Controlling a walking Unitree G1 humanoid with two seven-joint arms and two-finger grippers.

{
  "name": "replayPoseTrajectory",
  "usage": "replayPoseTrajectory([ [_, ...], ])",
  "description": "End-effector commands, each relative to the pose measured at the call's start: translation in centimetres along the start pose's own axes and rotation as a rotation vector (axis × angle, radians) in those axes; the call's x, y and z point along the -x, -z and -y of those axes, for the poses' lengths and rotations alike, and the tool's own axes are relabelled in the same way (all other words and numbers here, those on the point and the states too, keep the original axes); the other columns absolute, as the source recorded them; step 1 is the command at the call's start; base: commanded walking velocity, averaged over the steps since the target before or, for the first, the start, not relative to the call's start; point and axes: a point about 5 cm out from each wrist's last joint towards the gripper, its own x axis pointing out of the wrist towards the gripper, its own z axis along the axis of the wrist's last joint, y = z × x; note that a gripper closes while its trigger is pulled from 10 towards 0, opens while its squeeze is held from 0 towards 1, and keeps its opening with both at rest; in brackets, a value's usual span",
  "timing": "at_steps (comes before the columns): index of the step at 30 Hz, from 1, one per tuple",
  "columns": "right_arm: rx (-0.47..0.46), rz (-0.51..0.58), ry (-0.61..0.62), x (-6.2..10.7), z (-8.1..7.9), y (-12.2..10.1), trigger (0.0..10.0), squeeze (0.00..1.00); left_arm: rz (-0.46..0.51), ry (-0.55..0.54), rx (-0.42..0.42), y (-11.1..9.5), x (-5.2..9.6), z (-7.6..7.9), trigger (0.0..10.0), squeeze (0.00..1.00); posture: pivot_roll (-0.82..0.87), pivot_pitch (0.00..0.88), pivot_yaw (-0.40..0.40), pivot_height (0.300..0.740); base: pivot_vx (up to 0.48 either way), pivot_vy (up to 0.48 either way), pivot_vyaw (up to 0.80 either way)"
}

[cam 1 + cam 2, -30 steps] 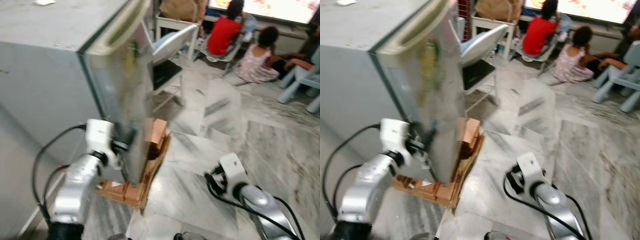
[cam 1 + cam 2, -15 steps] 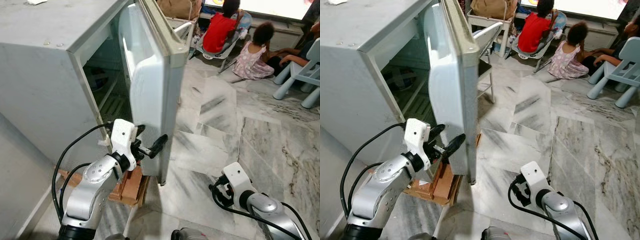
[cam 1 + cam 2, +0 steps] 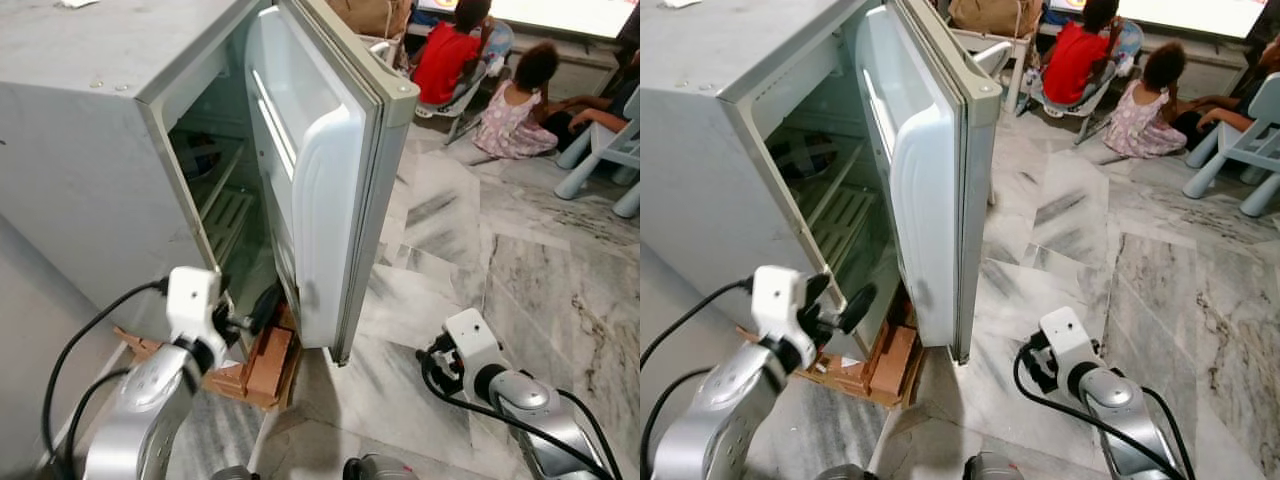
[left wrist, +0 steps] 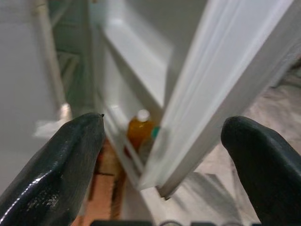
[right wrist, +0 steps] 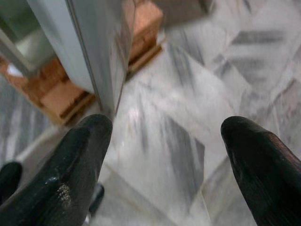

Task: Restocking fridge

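Fridge (image 3: 80,150), a small grey box w/ a dull, scuffed top, is sitting at the left; its left side is running out of frame. Fridge door (image 3: 930,190) is standing wide open, smooth white moulded liner facing the cabinet, grey metal edge facing the room. Inside, ribbed white wire shelves (image 3: 225,205) are showing through a greenish, shaded interior; the far back is too dark to read. In the left wrist view an orange bottle (image 4: 139,128) w/ a white cap is sitting low in the door rack, and something teal beside it is blurred, poss. a second container.

Left end effector (image 3: 835,300) is hanging near the bottom of the opening, just left of the door's lower edge, black fingers spread apart & gripping nothing. Right end effector (image 5: 164,155) is hovering low over the floor at the right, near side, fingers likewise released w/ a wide gap; from the head views its fingers are hidden behind the white wrist block.

Fridge is resting on reddish-brown wood blocks (image 3: 265,360) over flattened cardboard, partly hidden by the door. Marble floor (image 3: 1120,270) is glossy, grey-veined. At the far right, three people (image 3: 480,80) are sitting, backs turned, next to pale blue plastic chairs (image 3: 1240,140) cut off by the frame.
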Motion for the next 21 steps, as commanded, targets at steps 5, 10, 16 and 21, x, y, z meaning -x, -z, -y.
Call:
replayPoseTrajectory([
  [5, -0.011, 0.026, -0.010, -0.2, -1.0, -0.6, 10.0, 0.00, 0.037, -0.026, 0.012, -0.6, -0.2, -0.1, 10.0, 0.00, -0.01, 0.043, -0.011, 0.740, 0.000, -0.288, -0.74],
  [10, -0.021, 0.042, -0.015, -0.3, -1.3, -0.7, 10.0, 0.00, 0.042, -0.005, -0.003, -1.0, -1.4, -0.3, 10.0, 0.00, -0.02, 0.047, -0.003, 0.740, 0.000, -0.316, -0.38],
  [16, -0.027, 0.061, -0.006, -0.7, -1.4, -1.3, 10.0, 0.00, 0.064, -0.003, -0.006, -1.8, -2.4, -0.5, 10.0, 0.00, -0.03, 0.037, 0.002, 0.740, 0.000, -0.202, 0.00],
  [21, -0.020, 0.064, -0.014, -0.9, -1.5, -1.5, 10.0, 0.00, 0.064, -0.009, -0.011, -1.8, -2.7, -0.6, 10.0, 0.00, -0.02, 0.039, -0.006, 0.740, 0.000, 0.000, 0.00],
])
